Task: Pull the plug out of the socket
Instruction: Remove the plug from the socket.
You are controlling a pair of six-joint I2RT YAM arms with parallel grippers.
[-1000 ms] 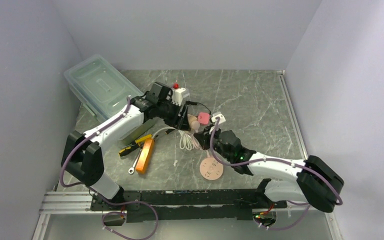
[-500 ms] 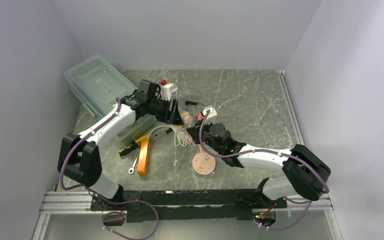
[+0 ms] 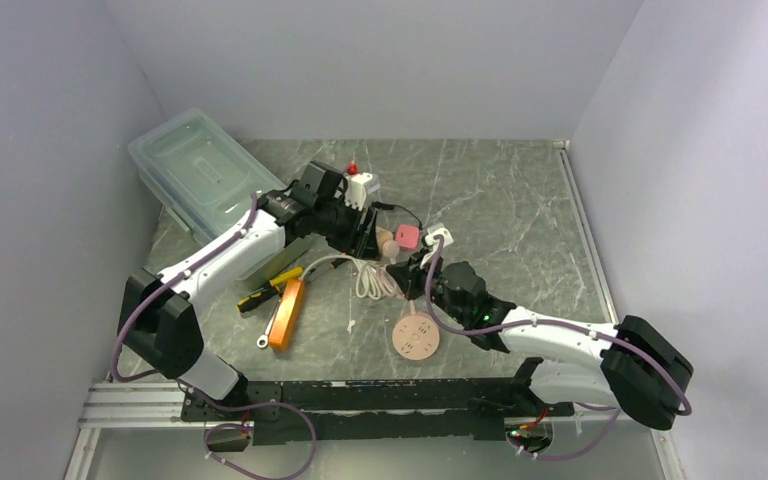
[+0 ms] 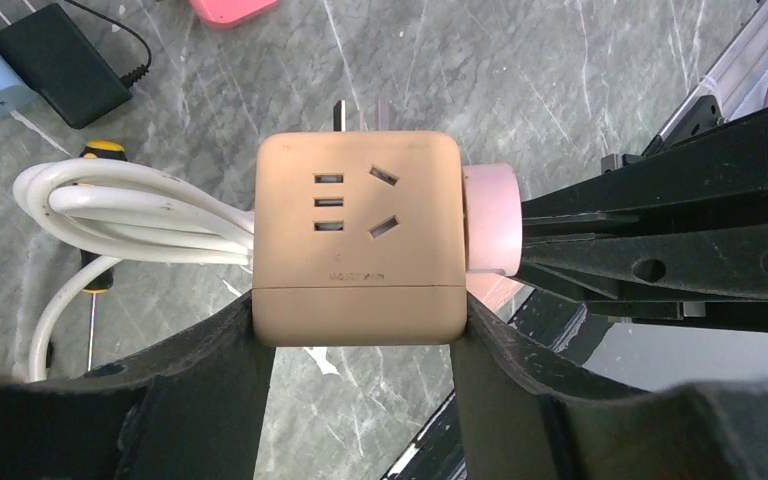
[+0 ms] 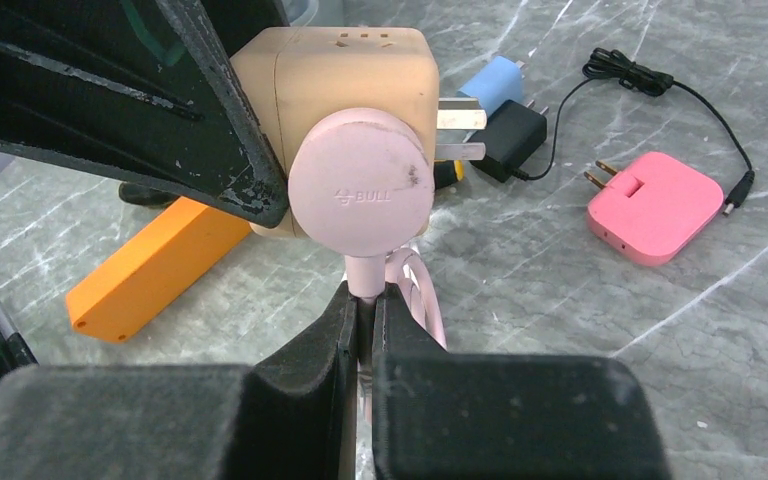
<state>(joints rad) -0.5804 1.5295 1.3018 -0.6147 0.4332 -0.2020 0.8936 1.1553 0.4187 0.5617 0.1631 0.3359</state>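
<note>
Marble-look tabletop w/ tan cube socket, round pink plug.

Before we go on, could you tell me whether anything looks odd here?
Yes: the right gripper pinches the thin cord under the round pink plug, not its body; the plug sits in the cube socket the left gripper holds.

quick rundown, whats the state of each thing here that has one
cube socket, gripped on two opposite sides
pink plug, seated in the cube socket's side, not yet pulled
left gripper, shut on cube socket
right gripper, shut on pink plug's neck
white cable, coiled
pink adapter, lying flat, prongs out
</note>
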